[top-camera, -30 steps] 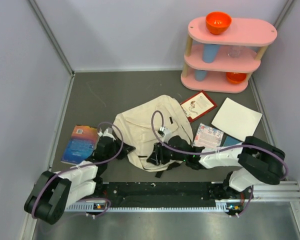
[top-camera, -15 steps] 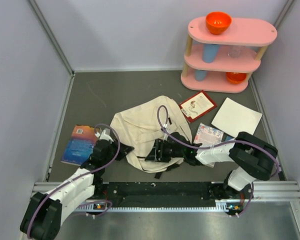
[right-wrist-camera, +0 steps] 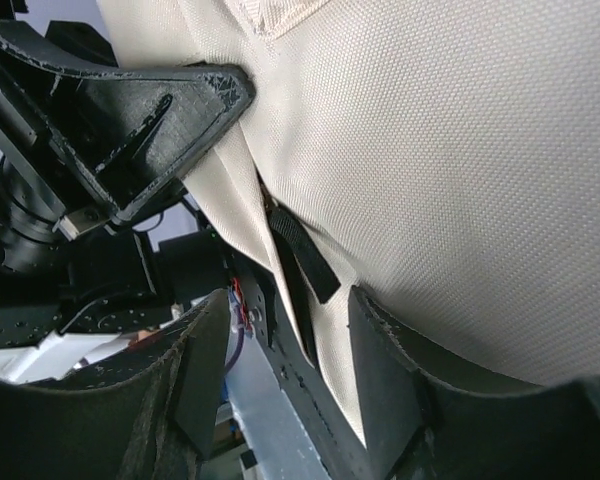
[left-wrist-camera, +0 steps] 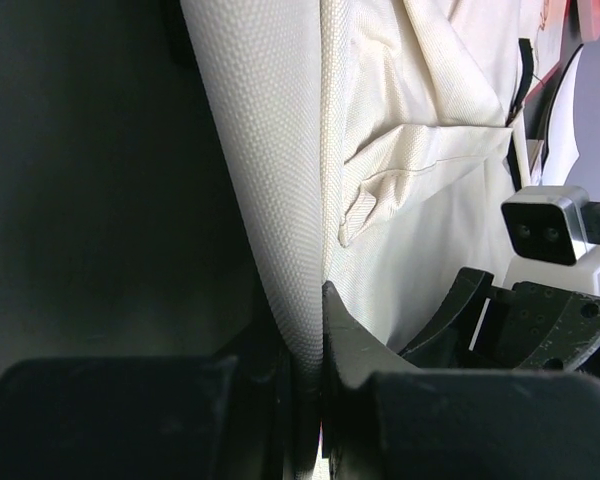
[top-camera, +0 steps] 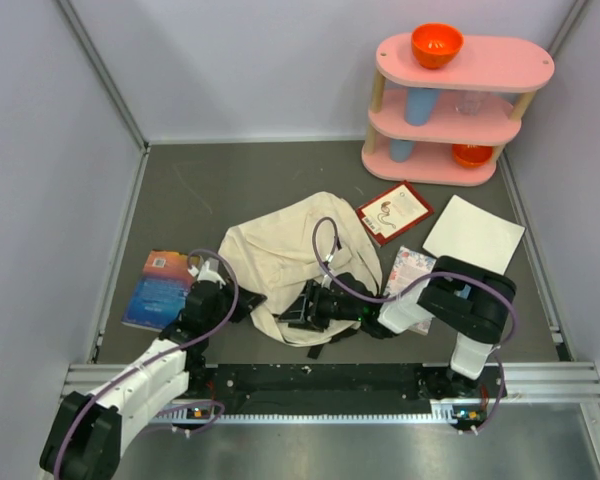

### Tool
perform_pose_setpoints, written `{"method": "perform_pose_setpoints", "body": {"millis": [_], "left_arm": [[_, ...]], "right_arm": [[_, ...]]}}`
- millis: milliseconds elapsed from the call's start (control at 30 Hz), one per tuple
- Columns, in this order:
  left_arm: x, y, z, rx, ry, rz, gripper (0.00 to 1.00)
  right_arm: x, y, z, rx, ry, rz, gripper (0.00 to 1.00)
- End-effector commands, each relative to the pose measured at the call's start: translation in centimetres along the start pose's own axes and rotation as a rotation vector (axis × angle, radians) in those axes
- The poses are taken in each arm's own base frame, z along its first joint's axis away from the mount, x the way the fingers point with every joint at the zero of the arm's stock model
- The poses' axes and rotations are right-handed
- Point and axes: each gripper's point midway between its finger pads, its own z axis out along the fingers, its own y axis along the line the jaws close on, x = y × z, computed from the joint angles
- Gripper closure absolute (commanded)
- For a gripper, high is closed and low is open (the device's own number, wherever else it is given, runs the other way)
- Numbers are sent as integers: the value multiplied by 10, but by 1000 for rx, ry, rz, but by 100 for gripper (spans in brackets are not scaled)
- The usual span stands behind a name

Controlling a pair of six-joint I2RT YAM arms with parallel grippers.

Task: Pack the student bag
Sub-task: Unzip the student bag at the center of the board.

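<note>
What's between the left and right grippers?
Only the student bag. Its cream canvas fills the stretch from the left gripper, shut on the bag's edge, to the open right gripper. The top view shows this.

The student bag (top-camera: 290, 258) lies crumpled in the middle. The left gripper (top-camera: 246, 301) meets its left edge, and the right gripper (top-camera: 298, 310) sits at its near edge. A blue book (top-camera: 162, 288) lies to the left. To the right are a red card (top-camera: 395, 211), a white sheet (top-camera: 473, 237) and, further back, a pink shelf (top-camera: 500, 62).
</note>
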Motion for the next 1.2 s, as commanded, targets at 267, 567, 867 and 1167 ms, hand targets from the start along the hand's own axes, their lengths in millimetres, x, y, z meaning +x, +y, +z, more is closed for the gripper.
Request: {"method": "perform_pose_setpoints", "body": {"millis": [267,567,867,1167], "left_arm": [[-8,-6,-2,54,-65,4,100],[-9,-6,-2,53,-68,7,100],[-8,-4,-2,47,-63,8,100],[-8,-5,-2,52,-64,9,100]], "right_arm": [[-21,3,21,-54,-130,70,61],[-24,10,24,-111,-142,70,72],[-23,11,25,-116,-135,47,86],[-31,9,23,-120,-157,48,76]]}}
